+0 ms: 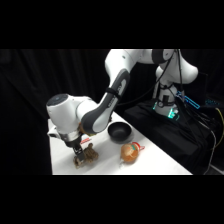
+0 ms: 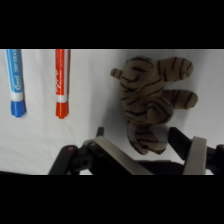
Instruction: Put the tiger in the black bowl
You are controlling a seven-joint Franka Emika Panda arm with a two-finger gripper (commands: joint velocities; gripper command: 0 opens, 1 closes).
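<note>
The tiger [image 2: 152, 95], a tan plush with dark stripes, lies flat on the white table [image 2: 90, 115]. My gripper [image 2: 139, 140] is open and down over it, one finger on each side of the tiger's near end, with small gaps showing. In the side view the gripper [image 1: 78, 156] sits low at the table's front left, on the tiger [image 1: 89, 156]. The glossy black bowl [image 1: 119, 132] stands empty to the right and farther back, apart from the tiger.
A round orange toy with red trim [image 1: 131, 152] lies in front of the bowl. A blue marker [image 2: 15, 82] and a red marker [image 2: 61, 82] lie side by side beside the tiger. The table's front edge [image 1: 100, 172] is close to the gripper.
</note>
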